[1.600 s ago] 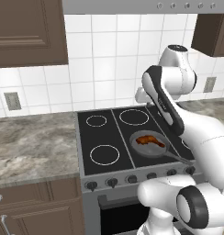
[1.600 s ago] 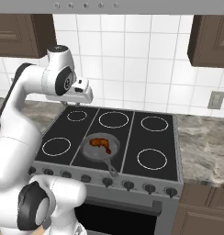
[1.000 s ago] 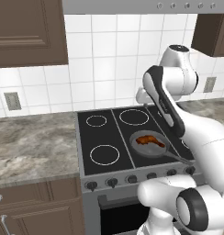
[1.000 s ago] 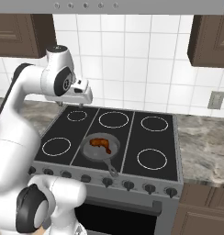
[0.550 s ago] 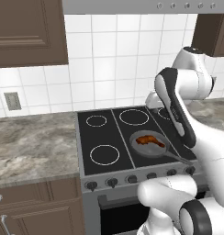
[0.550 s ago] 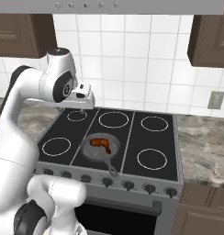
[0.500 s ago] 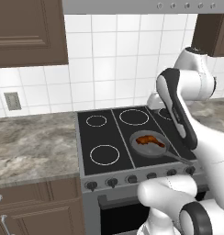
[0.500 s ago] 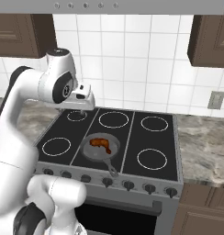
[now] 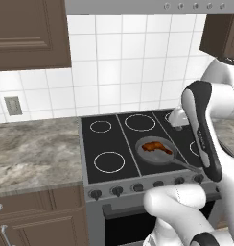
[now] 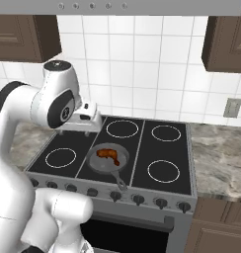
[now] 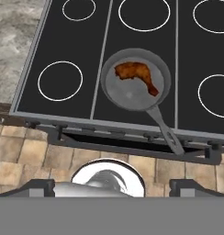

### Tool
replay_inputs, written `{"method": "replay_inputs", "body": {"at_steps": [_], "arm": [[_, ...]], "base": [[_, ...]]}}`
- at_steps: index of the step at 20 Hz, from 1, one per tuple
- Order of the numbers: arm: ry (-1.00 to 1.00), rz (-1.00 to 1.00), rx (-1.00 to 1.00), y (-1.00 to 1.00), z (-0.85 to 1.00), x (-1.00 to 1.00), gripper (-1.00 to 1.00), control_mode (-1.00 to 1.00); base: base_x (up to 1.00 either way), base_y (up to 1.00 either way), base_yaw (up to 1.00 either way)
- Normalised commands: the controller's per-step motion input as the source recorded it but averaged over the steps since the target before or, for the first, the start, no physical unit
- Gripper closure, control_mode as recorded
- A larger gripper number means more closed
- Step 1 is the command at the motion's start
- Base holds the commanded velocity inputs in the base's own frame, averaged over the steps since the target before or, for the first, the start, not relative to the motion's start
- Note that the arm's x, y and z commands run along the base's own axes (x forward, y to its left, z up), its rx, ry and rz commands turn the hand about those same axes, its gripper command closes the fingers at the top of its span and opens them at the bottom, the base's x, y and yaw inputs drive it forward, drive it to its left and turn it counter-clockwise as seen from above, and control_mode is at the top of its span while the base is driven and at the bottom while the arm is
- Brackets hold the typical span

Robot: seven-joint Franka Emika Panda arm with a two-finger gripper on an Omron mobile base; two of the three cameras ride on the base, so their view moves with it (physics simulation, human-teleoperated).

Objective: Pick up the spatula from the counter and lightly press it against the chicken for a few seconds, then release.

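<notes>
Fingertips (image 11: 38,186) of the gripper (image 11: 113,187) stand well apart with nothing clamped between them, and the hand looks down over the stove (image 11: 68,46). Just beyond it lies the chicken (image 11: 134,73), a browned piece resting in the grey pan (image 11: 132,98), whose handle points toward the stove's front edge. In the right base view the chicken (image 10: 107,154) sits in the pan (image 10: 108,165) on the cooktop's front half, left of centre.

Against the frames from 1.6 s ago, the arm (image 9: 203,129) has swung. Its upper joint has gone well to the right in the left base view, and the hand has sunk lower over the left rear of the stove in the right base view. Stove, pan and chicken hold the same places in both base views, so the base has not driven.

The swing looks like a re-aiming of the hand and not a grasp. The spatula is not yet picked up, and I cannot tell where it lies on the counter (image 9: 32,153). The pressing step is still far off.
</notes>
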Motion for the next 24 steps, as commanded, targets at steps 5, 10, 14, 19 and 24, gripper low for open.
{"method": "replay_inputs", "body": {"at_steps": [5, 10, 14, 19, 24], "arm": [[0.00, 0.00, -0.01, -0.04, 0.00, -0.62, -1.00, -1.00], [0.00, 0.00, 0.00, -0.02, 0.00, -0.53, -1.00, -1.00], [0.00, 0.00, 0.00, -0.04, 0.00, -0.53, -1.00, -1.00], [0.02, 0.00, 0.00, -0.02, 0.00, -0.39, -1.00, -1.00], [0.01, 0.00, 0.00, 0.00, 0.00, -0.04, -1.00, 1.00]], "base": [[0.00, 0.00, 0.00], [0.00, 0.00, 0.00], [0.00, 0.00, 0.00], [0.00, 0.00, 0.00], [-0.15, -0.01, 0.00]]}}
